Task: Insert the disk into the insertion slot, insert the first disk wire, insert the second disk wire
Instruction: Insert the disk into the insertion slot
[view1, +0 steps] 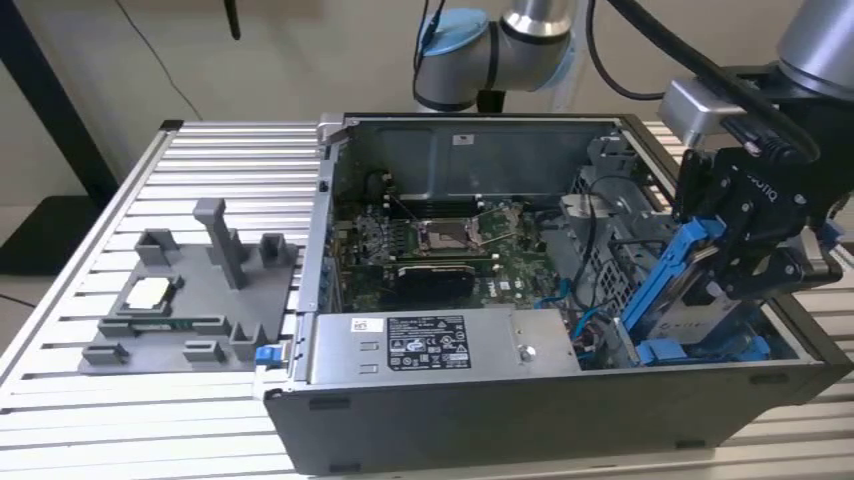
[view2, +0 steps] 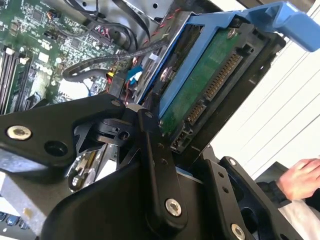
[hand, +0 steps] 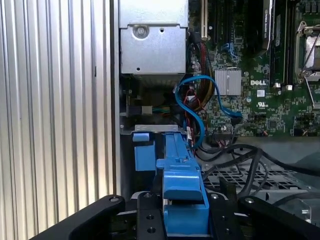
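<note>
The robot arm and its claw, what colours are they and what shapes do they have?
The arm is round silver-grey tubes with a light blue cap on one joint, and thick black cables loop beside it. A grey box sits at its wrist. The gripper is black, made of flat linked bars with silver screws and small white lettering.

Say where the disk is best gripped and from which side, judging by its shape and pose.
Likely its blue frame at the upper, connector end, from above the open case. The disk is flat and tilted, lower end down between the case walls, leaving the top free; the gripper holds it there.
</note>
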